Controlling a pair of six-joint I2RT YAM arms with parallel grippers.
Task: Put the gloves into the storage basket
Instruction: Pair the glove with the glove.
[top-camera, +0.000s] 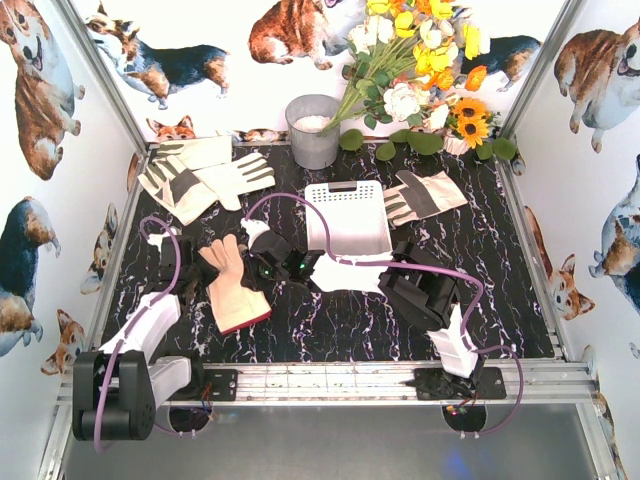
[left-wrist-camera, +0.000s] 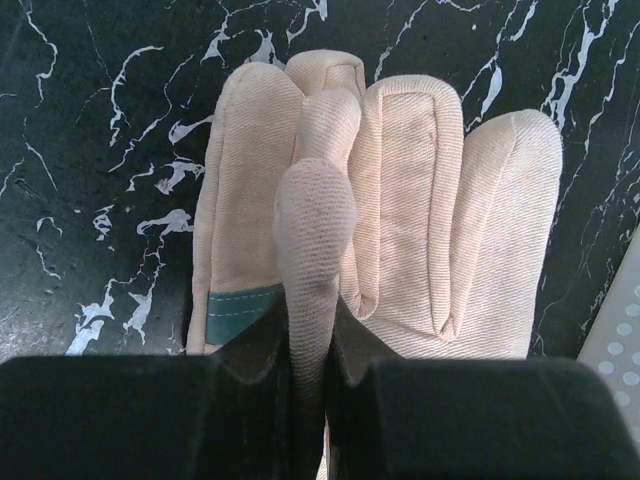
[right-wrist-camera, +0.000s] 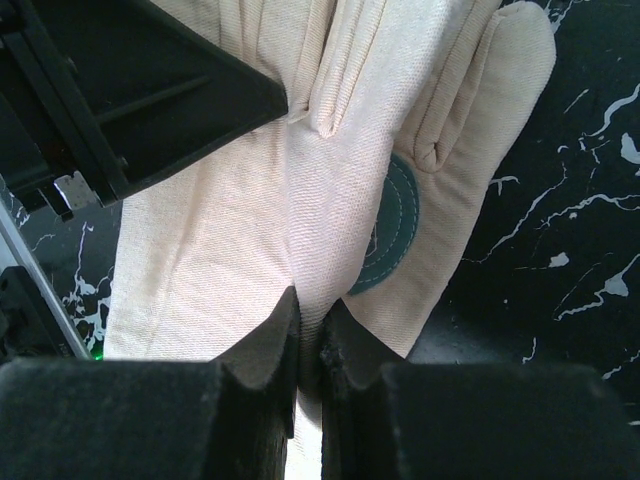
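Left gripper (left-wrist-camera: 308, 335): closed tight on one fabric finger of the cream glove (left-wrist-camera: 420, 200). That finger is pinched upright between the black jaws, and the other fingers are spread out beyond it.
Right gripper (right-wrist-camera: 310, 335): closed on a fold of the same glove's back, just below a round green patch (right-wrist-camera: 385, 225). The other gripper is seen at the glove's finger end.
Cream glove: held near the finger end by both grippers over the dark marbled table (top-camera: 500, 300), to the left of the basket (top-camera: 348, 215) and nearer the front. Whether it is lifted clear of the table cannot be told.
Basket: white with perforated sides, set near the middle of the table, to the right of the held glove and farther back. One corner is seen at the right edge of the left wrist view.
This glove (top-camera: 232, 285) has its fingers pointed to the far side and the red-edged cuff to the near side.
Far-left gloves (top-camera: 195, 175): overlapped in a heap at the far left corner, grey palm patches turned up.
Right-hand glove (top-camera: 422, 195): laid palm up just beside the basket's far right corner.
Bucket (top-camera: 313, 130): grey and round, stood against the back wall behind the basket.
Flowers (top-camera: 420, 60): bunched to the right of the bucket.
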